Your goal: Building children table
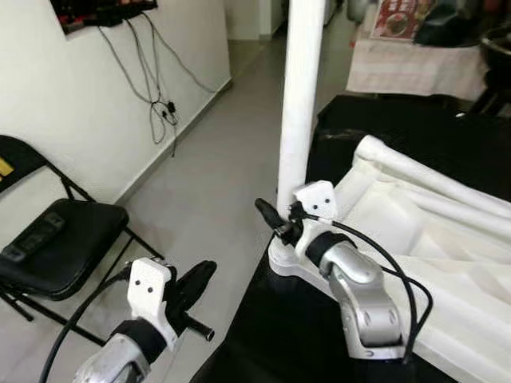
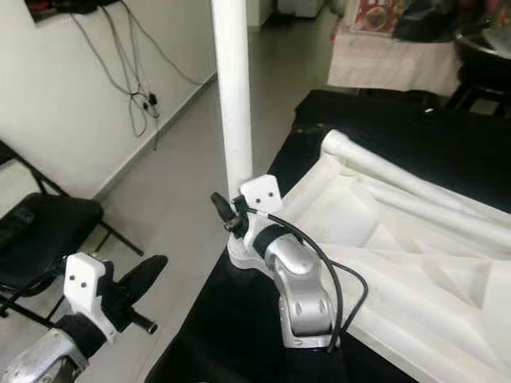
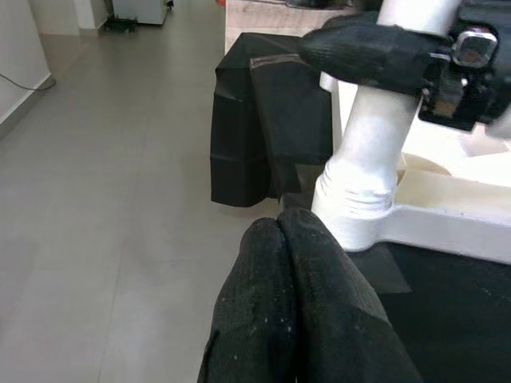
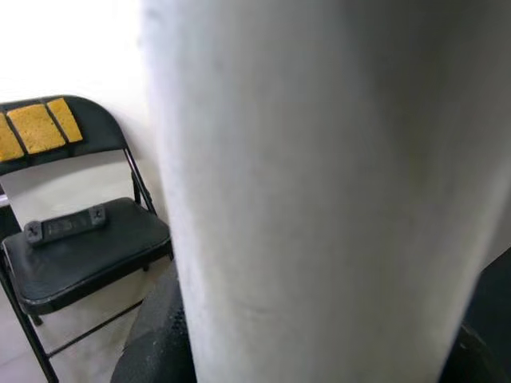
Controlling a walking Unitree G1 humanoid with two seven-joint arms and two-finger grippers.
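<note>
We note the white table leg (image 1: pixel 302 96) standing upright in the corner socket (image 1: pixel 281 257) of the overturned white tabletop (image 1: pixel 415 239), right at our right hand (image 1: pixel 275 217). The right hand's black fingers close around the leg just above the socket; the right wrist view has the pale tube pressed between them. Threaded rings show at the leg's foot in the left wrist view, so we judge it a screw-in fit, not yet fully seated.

Handling, our judgement: smooth moulded plastic, hollow-looking, light and stiff, somewhat slippery under the pads. Best hold is low, near the socket, where twisting will not lever the tall tube sideways.

Appearance: plain white, round, matt; the tabletop's underside is ribbed, with two more white legs (image 1: pixel 431 179) lying across it beyond the right hand.

The tabletop rests on a worktop draped in black cloth (image 1: pixel 271 335). Our left hand (image 1: pixel 192 291) hangs below and outward of the right hand, off the worktop's edge, fingers pressed together on nothing. Farther out past it stands a black folding chair (image 1: pixel 56 247) against the wall.
</note>
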